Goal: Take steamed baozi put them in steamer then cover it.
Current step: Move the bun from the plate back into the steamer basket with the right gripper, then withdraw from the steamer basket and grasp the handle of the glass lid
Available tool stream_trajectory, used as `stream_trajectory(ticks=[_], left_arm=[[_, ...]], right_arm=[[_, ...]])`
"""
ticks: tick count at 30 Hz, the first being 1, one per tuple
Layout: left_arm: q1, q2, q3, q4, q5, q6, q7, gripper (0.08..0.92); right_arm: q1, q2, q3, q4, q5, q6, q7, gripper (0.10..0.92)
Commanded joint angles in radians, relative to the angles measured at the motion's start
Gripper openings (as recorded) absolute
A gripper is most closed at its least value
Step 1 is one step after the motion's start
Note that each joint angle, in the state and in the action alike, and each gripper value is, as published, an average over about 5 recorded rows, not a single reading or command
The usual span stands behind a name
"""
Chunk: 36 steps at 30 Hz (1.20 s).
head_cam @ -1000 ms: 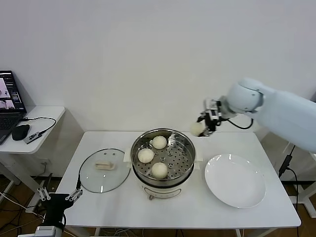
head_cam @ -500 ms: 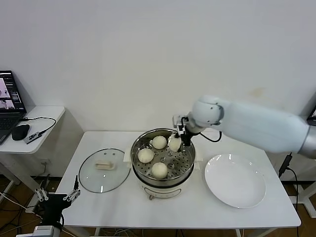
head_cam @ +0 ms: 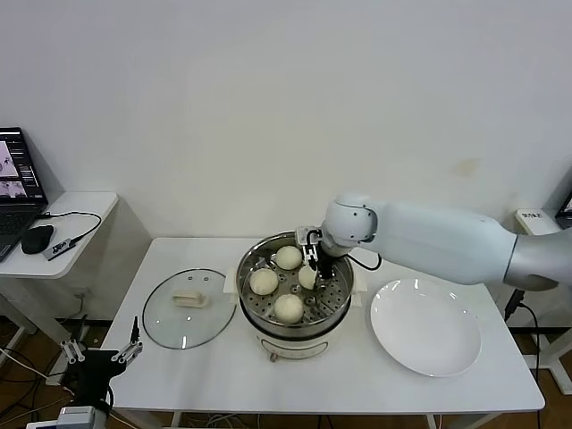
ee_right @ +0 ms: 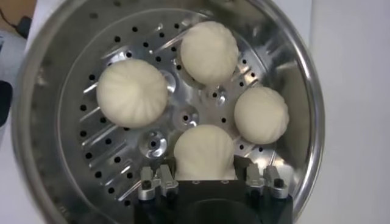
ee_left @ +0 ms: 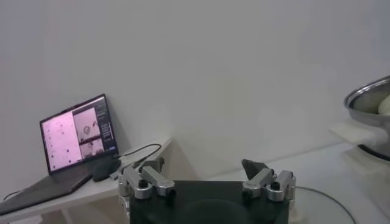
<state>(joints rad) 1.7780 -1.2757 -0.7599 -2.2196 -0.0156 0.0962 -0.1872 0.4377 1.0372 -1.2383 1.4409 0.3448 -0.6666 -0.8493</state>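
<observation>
Four steamed baozi sit inside the steamer (head_cam: 295, 286), which stands in the middle of the white bench (head_cam: 223, 371): three of them rest free on the perforated tray (ee_right: 122, 152), at the back (head_cam: 288, 257), the left (head_cam: 264, 281) and the front (head_cam: 289, 307), while the fourth baozi (head_cam: 307, 276) is down on the right part of the tray, pinched between the fingers of the right pincer (head_cam: 311, 268). The right wrist view shows that bun (ee_right: 204, 152) pressed between the two fingers just over the holes, close beside its neighbours without clearly touching them. The cover (head_cam: 189, 307) lies flat on the bench just left of the steamer, handle up. A white plate (head_cam: 426, 326) lies on the bench to the steamer's right. The left pincer (head_cam: 100, 357) is held level, well above bench height, off the bench's front left corner, fingers spread and holding nothing. On a side table (head_cam: 71, 234) at far left are a laptop (head_cam: 16, 189) and a mouse (head_cam: 37, 239).
</observation>
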Motion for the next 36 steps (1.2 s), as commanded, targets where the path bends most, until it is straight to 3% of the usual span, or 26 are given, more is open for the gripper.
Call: stream_trajectory(ticks=[1,13,21,24,36], left_arm=[[-0.001,0.001,-0.003,0.001,-0.001,-0.001,0.000,0.823],[-0.002,-0.004,-0.001,0.000,0.000,0.000,0.000,0.823],[-0.006,-0.004,-0.001,0.000,-0.001,0.000,0.000,0.823],[-0.009,-0.004,0.001,0.002,0.000,0.000,0.000,0.823],[-0.022,-0.007,0.016,0.009,0.002,0.000,0.000,0.823]], right_arm=[[-0.019,0.024,-0.009,-0.022,-0.023,-0.009,0.002,0.594],[-0.020,0.001,0.004,-0.008,-0.041,-0.011,-0.009,0.599],[-0.003,-0.056,0.064,0.055,-0.004,-0.012,0.013,0.782],[-0.003,-0.099,0.099,0.100,0.018,-0.013,0.039,0.816],[-0.219,-0.345,0.342,0.328,0.191,0.075,0.429,0.823]])
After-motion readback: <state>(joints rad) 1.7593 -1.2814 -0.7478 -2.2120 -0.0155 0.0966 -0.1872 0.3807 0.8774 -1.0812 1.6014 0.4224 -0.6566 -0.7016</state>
